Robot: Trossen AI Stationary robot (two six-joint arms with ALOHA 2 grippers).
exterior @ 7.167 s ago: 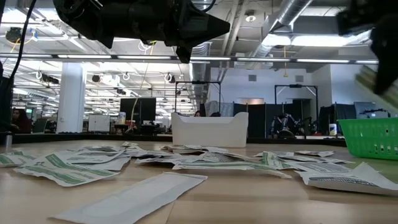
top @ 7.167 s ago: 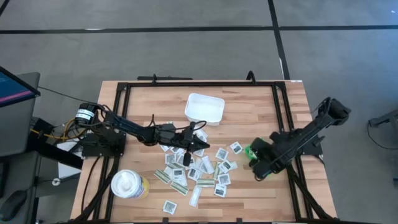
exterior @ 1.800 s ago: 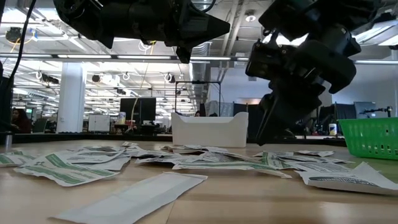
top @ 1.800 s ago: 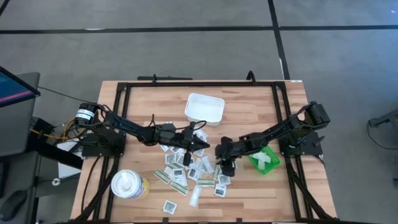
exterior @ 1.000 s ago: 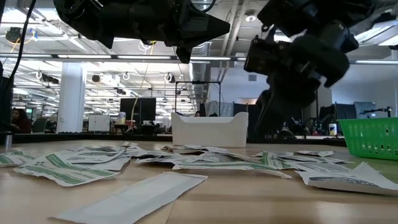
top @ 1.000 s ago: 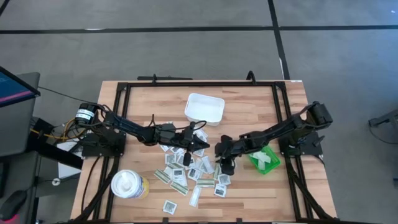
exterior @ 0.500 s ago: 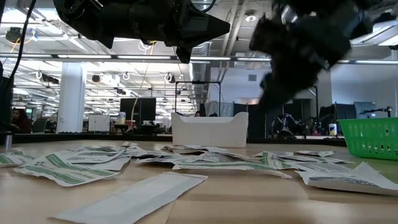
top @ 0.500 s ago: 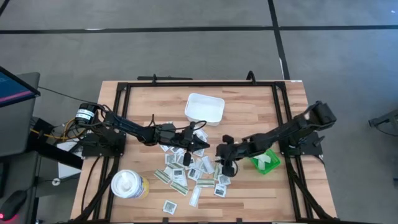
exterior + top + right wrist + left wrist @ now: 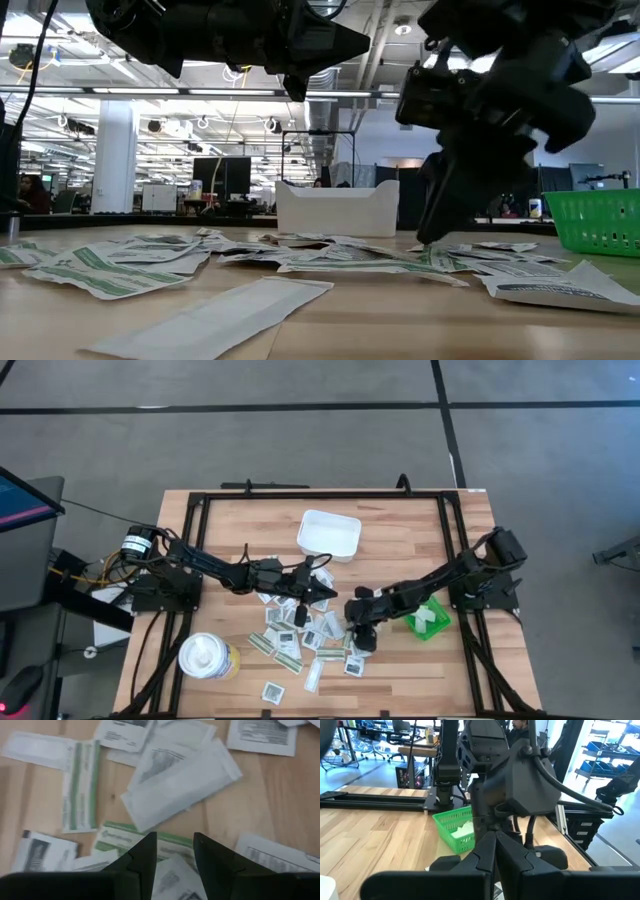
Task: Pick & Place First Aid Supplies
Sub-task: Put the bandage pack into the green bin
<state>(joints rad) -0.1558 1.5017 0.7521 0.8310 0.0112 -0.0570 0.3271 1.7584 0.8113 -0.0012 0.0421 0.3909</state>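
The first aid supplies (image 9: 305,632) lie scattered flat on the wooden table, square white packets and green-striped strips; they also show in the low view (image 9: 330,258). My right gripper (image 9: 358,642) slants down over the pile's right side, open. Its fingertips (image 9: 175,851) stand close above a green-and-white strip (image 9: 125,836), near a long white packet (image 9: 180,785); no touch shows. My left gripper (image 9: 326,596) hovers level above the pile's far side, shut and holding nothing (image 9: 495,847).
A green bin (image 9: 426,617) with white packets in it stands right of the pile, behind my right gripper. A white tray (image 9: 329,533) sits at the far middle. A white tub with a yellow label (image 9: 208,656) stands near left. Black frame rails (image 9: 320,492) edge the table.
My right gripper has come down toward the packets and shifted a little toward the table's near edge. The left arm has kept still, and the packets lie as before.
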